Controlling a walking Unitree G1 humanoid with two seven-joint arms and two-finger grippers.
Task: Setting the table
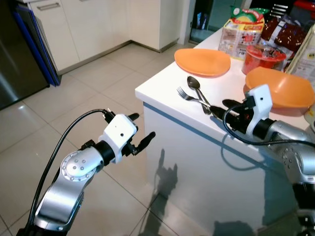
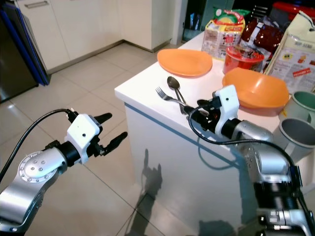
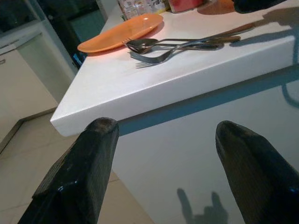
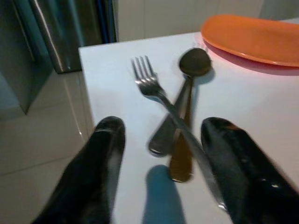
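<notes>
Right gripper (image 2: pixel 193 109) sits low over the white countertop (image 1: pixel 162 83), centre-right of the left eye frame, fingers spread apart, nothing between them. Right wrist view: the two black fingers (image 4: pixel 100 163) straddle the handle ends of the cutlery without visibly clamping them.

Cutlery lies just ahead of the fingertips: a silver metal fork (image 4: pixel 148 84), a silver metal spoon (image 4: pixel 194 62) and a third darker handle (image 4: pixel 180 161) whose type I cannot tell. Fork handle crosses over the spoon handle; tines and spoon bowl point away from the gripper, toward the counter's near-left corner.

Flat orange plate (image 1: pixel 202 61) sits beyond the spoon bowl, near but apart from it, upper centre of the left eye frame. Orange bowl (image 1: pixel 280 86) is just behind the right wrist. A red lidded tub (image 1: pixel 264 56) and packaged food (image 1: pixel 242 29) stand at the back, upper right. Right eye view: a pale green mug and a grey mug at the right edge, beside a printed carton (image 2: pixel 300 51).

Left gripper (image 1: pixel 141 132) hangs in free air off the counter's side, lower left of the frame, over the beige tiled floor (image 1: pixel 64 118). Fingers released, wide apart, holding nothing. Left wrist view looks past both fingers (image 3: pixel 84 163) up at the counter edge, with plate and cutlery on top.
</notes>
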